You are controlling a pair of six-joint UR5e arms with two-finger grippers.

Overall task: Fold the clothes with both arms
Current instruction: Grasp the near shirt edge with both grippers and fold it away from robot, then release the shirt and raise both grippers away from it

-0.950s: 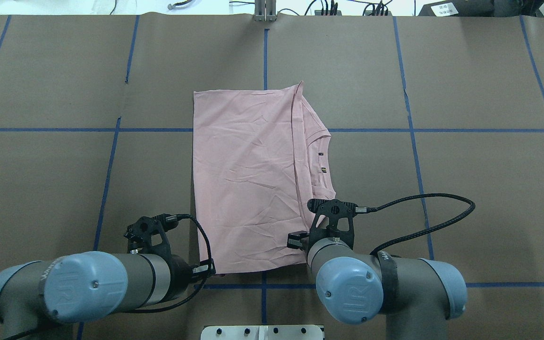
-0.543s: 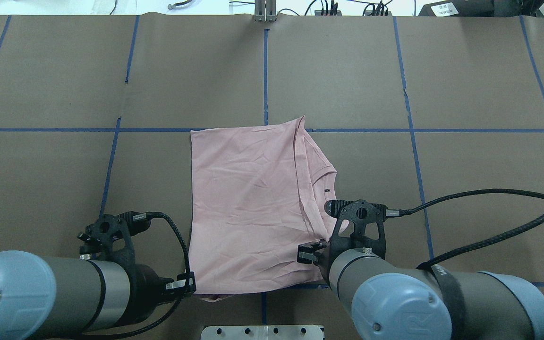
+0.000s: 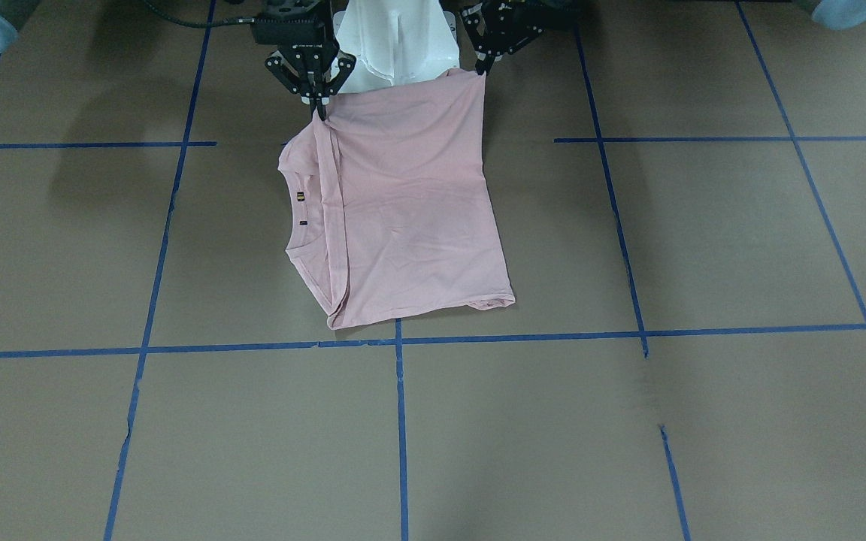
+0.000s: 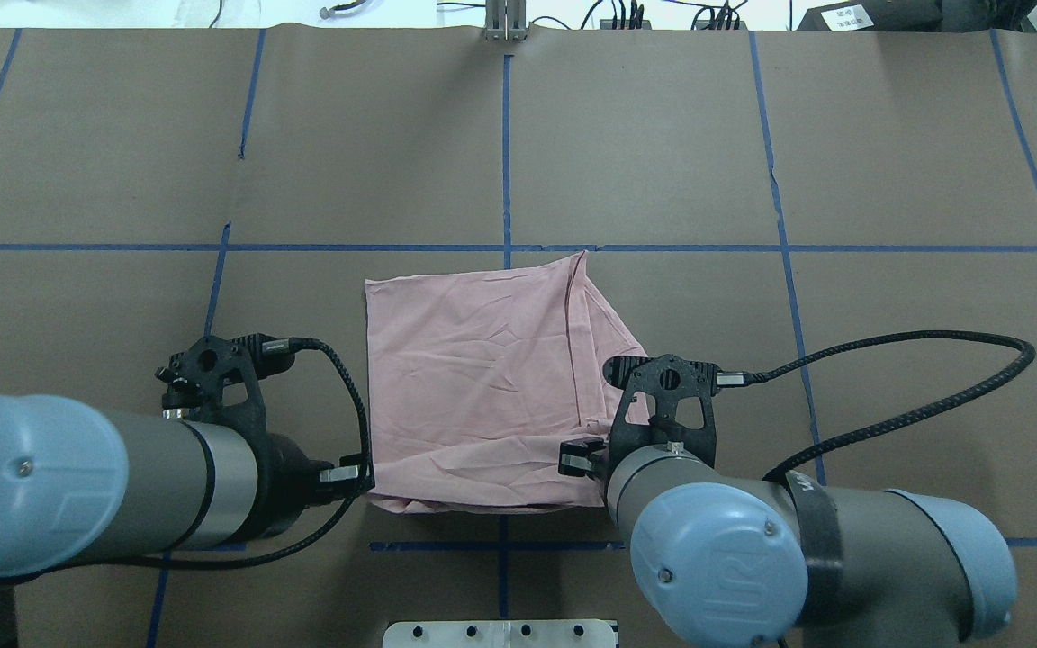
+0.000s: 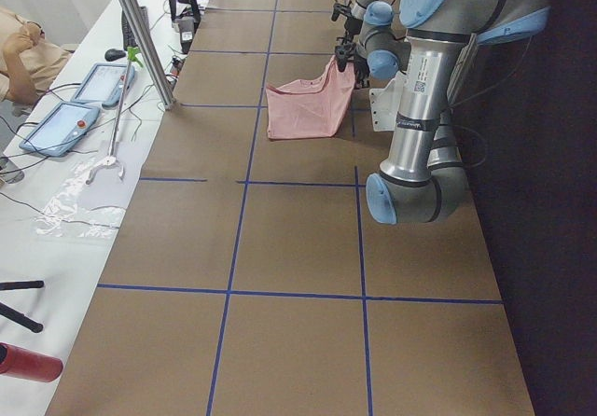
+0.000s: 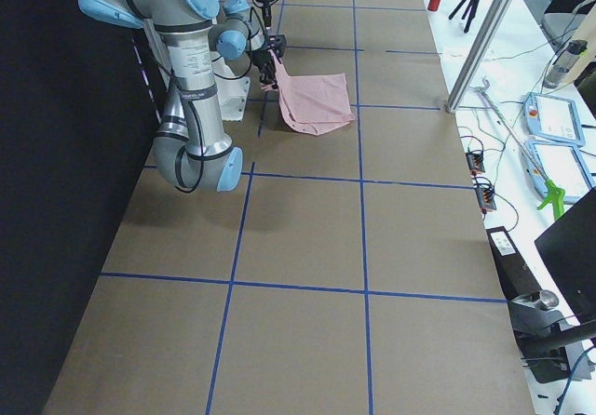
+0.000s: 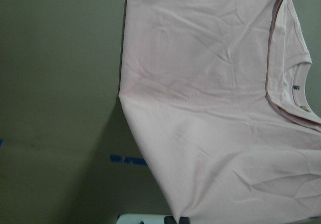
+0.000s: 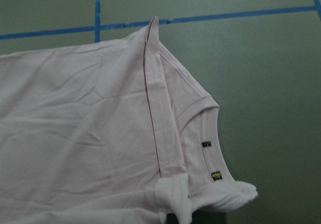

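- Front-facing view: the folded pale pink T-shirt point(image 3: 410, 203) lies on the brown table point(image 3: 628, 421), its edge nearest the robot raised. The right gripper point(image 3: 319, 109) and left gripper point(image 3: 484, 70) each have jaws clamped on one raised corner.
- Overhead view: the T-shirt's far edge rests flat, beyond the grippers.

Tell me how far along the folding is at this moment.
Done: the shirt is already doubled, a folded-over edge lying beside the collar. In hand: the left end effector and right end effector each pinch a near corner, lifted off the table. Left: lay that edge across to the far edge and release.
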